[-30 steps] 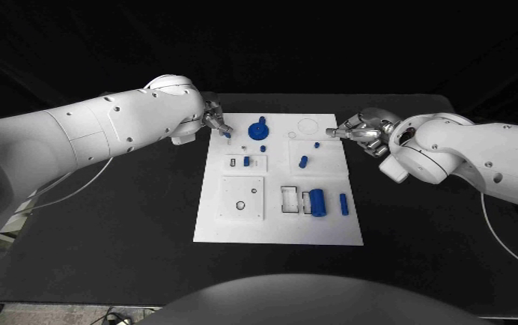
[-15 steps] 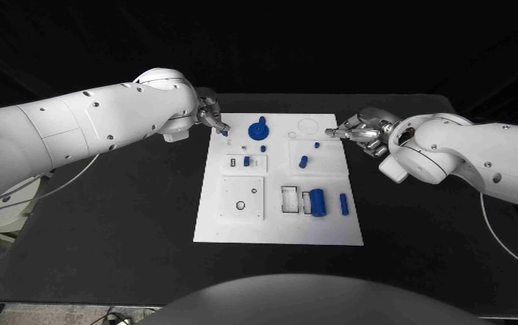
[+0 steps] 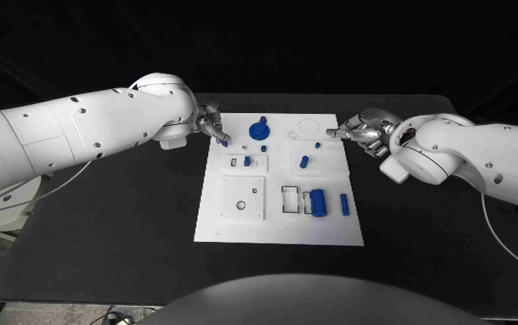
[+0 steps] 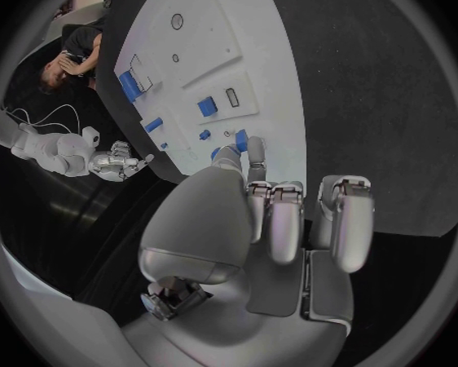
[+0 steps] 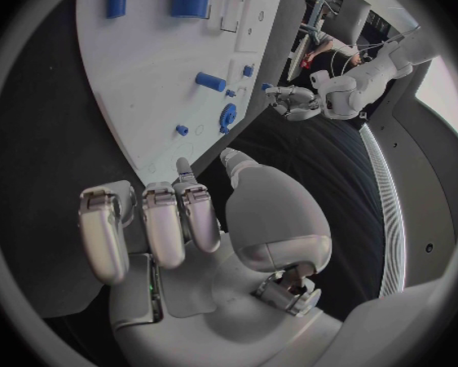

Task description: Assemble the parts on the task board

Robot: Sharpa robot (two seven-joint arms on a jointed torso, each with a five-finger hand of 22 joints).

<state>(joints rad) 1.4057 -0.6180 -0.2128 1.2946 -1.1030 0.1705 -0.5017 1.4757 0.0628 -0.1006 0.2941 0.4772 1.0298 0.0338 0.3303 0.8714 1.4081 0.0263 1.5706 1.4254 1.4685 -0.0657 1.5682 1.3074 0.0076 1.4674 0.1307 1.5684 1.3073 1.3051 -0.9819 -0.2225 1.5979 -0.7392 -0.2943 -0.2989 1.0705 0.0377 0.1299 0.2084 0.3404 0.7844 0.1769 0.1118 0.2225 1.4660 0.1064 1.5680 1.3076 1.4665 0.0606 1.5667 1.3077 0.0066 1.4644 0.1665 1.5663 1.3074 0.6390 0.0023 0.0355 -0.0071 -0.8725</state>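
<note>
The left hand (image 3: 212,126) sits at the far left corner of the task board (image 3: 278,220). It pinches a small blue part (image 4: 241,142) between its thumb and a fingertip, and its other fingers are curled in beside it. The part's tip is at the board's left edge, right above the white plate.

The right hand (image 3: 358,132) waits at the far right edge of the board. Its fingers are bent in a little and I see nothing in them, but I cannot tell if they are closed.

On the board there is a round blue knob (image 3: 258,129) near the far edge, close to the left hand. A small blue peg (image 3: 303,162) lies near the middle. A fat blue cylinder (image 3: 317,201) and a thin blue bar (image 3: 344,204) lie closer to the near right side, next to a small open slot (image 3: 290,198). The board lies in the middle of the black worktop (image 3: 119,228).

I think the job now is to put the pinched part into its hole. To do it well, the hand should hold the part straight up, line it up over the hole first, then go down slowly. If it tips, it may jam or slip out of the pinch. The right hand should stay off the board.
</note>
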